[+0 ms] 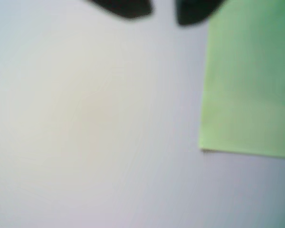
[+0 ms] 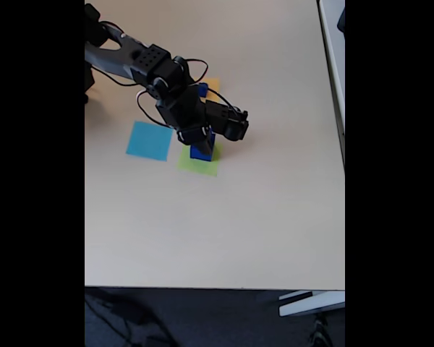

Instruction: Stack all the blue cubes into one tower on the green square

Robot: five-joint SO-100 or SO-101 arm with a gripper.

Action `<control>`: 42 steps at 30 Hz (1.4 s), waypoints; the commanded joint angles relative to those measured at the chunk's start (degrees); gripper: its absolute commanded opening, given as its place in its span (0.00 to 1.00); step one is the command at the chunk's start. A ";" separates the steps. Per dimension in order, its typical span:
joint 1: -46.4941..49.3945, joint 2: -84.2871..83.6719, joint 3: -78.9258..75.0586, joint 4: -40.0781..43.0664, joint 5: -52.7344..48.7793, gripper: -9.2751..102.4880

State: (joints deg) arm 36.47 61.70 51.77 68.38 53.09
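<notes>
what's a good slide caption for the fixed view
Arm's claw over blue cubes on the green square.

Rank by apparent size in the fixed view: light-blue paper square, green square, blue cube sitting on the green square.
1. Light-blue paper square, fully visible.
2. Green square, partly covered, so true size is unsure.
3. Blue cube, clearly smallest.

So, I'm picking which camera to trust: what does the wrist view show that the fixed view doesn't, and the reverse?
Wrist view alone: a close look at the two dark fingertips of the gripper, parted with bare table between them. Fixed view alone: part of the arm, blue cubes on the green square, another blue cube behind the arm, and the light-blue square. Both: the green square and the pale table.
</notes>
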 commanded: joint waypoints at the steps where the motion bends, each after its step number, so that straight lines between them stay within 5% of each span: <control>1: 0.26 0.97 -0.09 0.88 0.18 0.08; 42: -1.32 0.79 -0.09 2.37 -0.35 0.08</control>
State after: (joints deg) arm 35.60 61.70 52.91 70.49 52.91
